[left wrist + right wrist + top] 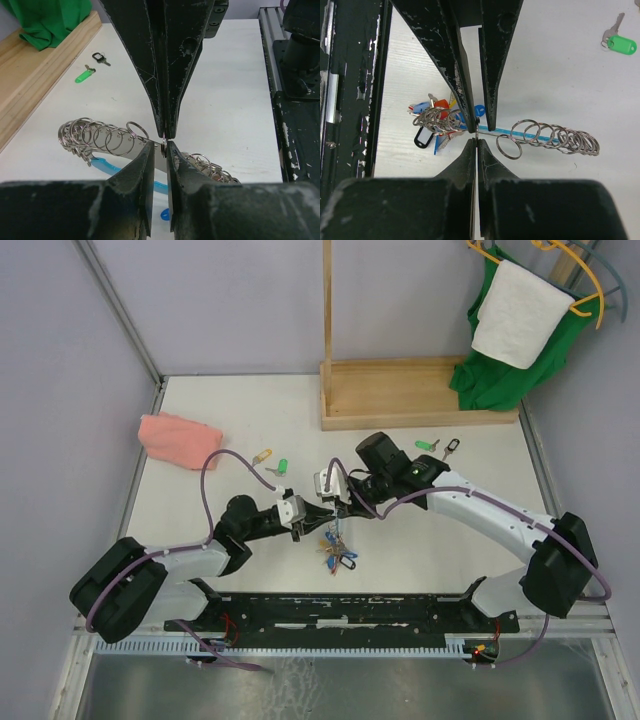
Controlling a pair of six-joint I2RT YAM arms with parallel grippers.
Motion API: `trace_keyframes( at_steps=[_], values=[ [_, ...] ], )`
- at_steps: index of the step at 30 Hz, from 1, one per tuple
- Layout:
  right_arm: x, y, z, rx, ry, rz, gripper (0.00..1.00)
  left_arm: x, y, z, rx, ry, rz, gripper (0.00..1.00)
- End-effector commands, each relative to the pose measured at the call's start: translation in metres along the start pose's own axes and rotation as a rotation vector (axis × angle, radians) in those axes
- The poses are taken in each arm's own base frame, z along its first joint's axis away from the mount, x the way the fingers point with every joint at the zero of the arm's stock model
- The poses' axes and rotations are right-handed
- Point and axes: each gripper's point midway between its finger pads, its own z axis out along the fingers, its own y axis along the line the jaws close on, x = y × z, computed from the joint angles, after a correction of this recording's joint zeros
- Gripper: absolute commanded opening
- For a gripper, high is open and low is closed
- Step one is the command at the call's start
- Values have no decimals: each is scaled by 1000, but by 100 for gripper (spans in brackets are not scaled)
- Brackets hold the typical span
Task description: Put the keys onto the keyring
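**Operator:** State the condition of each gripper and the location of the keyring.

**Technician:** The right gripper is clamped on the wire of the keyring. The keyring sits between the two arms over the middle of the table. The left gripper is slightly parted. Its fingers stand astride the same wire, just beside the right gripper, and do not grasp it. Whether the tagged bunch rests on the table cannot be determined.

**Operator:** List the probable faults from this position.

**Technician:**
- Pivoting. The wire is clamped at one point only, so the weight of the bunch may turn it in the jaws and carry it out of the left gripper's gap.
- Wrong capture. The split rings crowd the wire on both sides, so a closing finger may trap one of them instead of the wire.
- Fingertip collision. The two grippers are almost touching.
- Supply. The green-headed keys, black-headed key and yellow-headed key lie away from the keyring. To fetch one, a gripper must leave the keyring, which may then drop or shift.
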Motion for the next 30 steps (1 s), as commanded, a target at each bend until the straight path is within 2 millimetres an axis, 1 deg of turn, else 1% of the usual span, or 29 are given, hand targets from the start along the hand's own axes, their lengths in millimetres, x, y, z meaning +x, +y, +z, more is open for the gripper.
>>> trace_keyframes(
  at_steps=[1,4,7,8,9,13,15,18,21,24,26,27,30],
  values=[
    [-24,-9,-8,23,-27,-68,1,-13,5,7,16,-24,67,20],
    [-24,-9,-6,21,-10,-75,1,-12,4,8,24,-19,64,16],
    [-26,-9,-5,18,-3,-81,1,-9,4,8,26,-10,64,6],
    [-27,-9,-5,21,-7,-83,2,-9,4,7,25,-10,65,3],
    [-29,-11,-6,34,-14,-83,5,-9,4,7,19,-14,69,3],
    [-27,-15,-10,101,-27,-68,28,-14,22,-2,-113,-53,106,3],
    [-29,-20,-13,152,-42,-49,39,-17,26,-8,-160,-88,132,3],
    [-32,-39,-26,300,-58,25,53,-20,28,-10,-184,-107,132,3],
    [-33,-63,-48,494,-61,112,60,-20,32,-10,-207,-104,112,3],
    [-27,-84,-69,680,-56,196,68,-25,39,-13,-254,-124,91,3],
    [-19,-92,-76,757,-44,225,74,-26,43,-16,-286,-128,84,3],
    [-14,-97,-79,800,-38,258,77,-26,50,-18,-328,-128,69,3],
    [11,-116,-91,960,22,400,99,-30,59,-24,-401,-148,34,3]
  ],
)
